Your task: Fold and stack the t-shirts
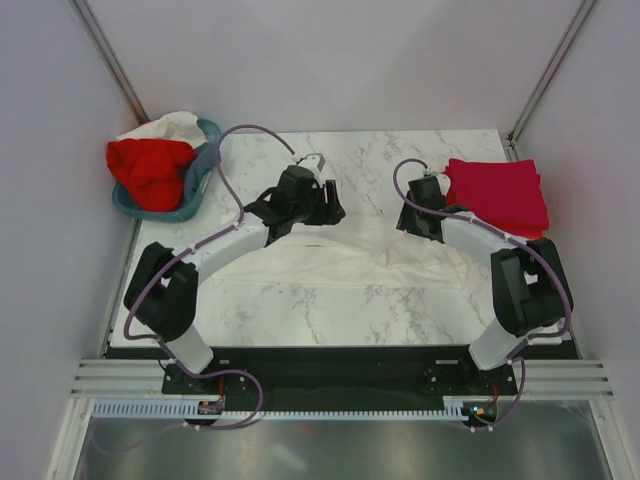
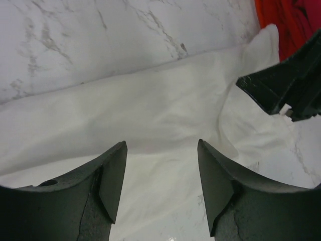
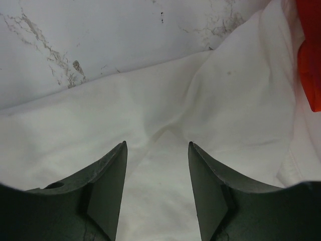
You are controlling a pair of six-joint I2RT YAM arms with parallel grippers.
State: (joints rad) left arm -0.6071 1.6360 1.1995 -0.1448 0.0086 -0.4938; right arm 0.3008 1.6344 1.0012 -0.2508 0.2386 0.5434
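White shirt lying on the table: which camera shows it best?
The top external view: only there does the white shirt show spread across the table, with the arms covering parts of it. Both wrist views show just close-up creased patches, never its outline.

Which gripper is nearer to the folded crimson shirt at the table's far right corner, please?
The right gripper, close beside the crimson shirt; the left gripper hangs farther away, over the white shirt.

The white shirt [image 1: 330, 262] is lying as soft, matt, creased cloth. The tabletop [image 1: 340, 315] is showing smooth, glossy marble veining. The basket [image 1: 203, 170] is looking like plastic. The left gripper [image 2: 161, 142] is showing matt black plastic.
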